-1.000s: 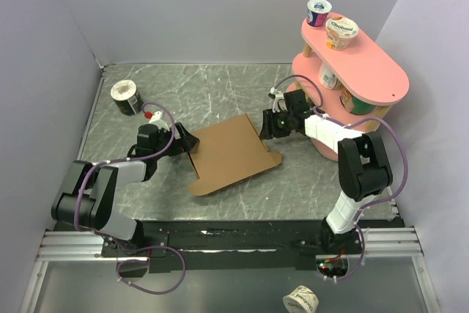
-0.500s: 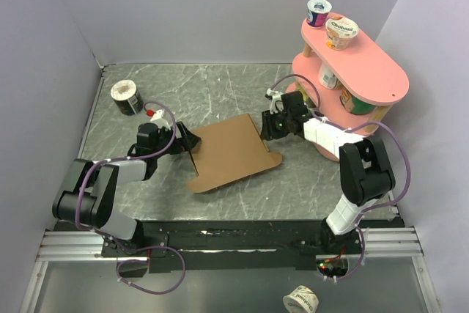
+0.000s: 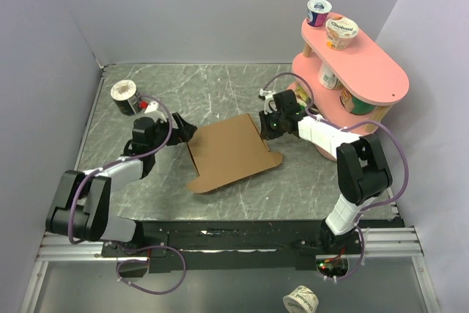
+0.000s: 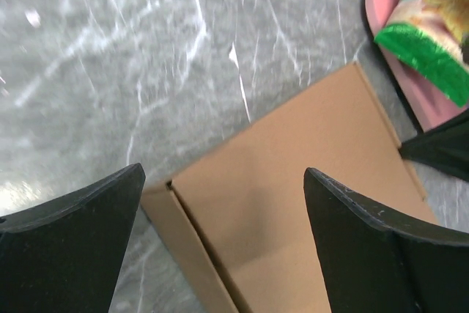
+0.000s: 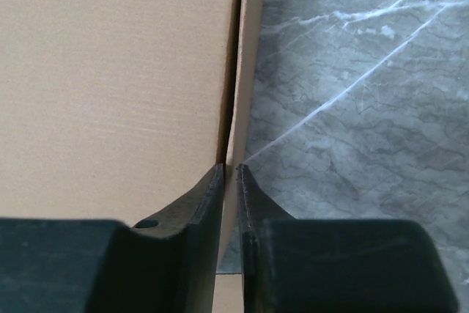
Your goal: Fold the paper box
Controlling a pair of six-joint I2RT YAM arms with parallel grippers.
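Lying near the middle of the grey marbled worktop (image 3: pixel 220 93) is the paper box (image 3: pixel 229 153), a plain brown cardboard piece whose broad panel faces up, with a rounded tab at its near right corner. The right claw (image 3: pixel 265 124) reaches in from the right to the far right edge of the box. Its wrist view shows both fingers (image 5: pixel 209 203) nipped together on a thin cardboard flap that stands on edge along the panel's side, so this claw is closed and gripping the paper box. The left claw (image 3: pixel 183 131) sits at the far left corner of the box with its fingers (image 4: pixel 73 240) spread wide apart, gripping nothing. Its wrist view looks down between them at the panel and a narrow side flap along the left edge; whether either finger touches the cardboard cannot be told. At the far right of the worktop stands a pink three-tier shelf (image 3: pixel 366 71) with two yogurt cups (image 3: pixel 319 12) on its top level and more containers on the level below. Another cup (image 3: pixel 126 97) stands at the far left of the worktop, well apart from the box.
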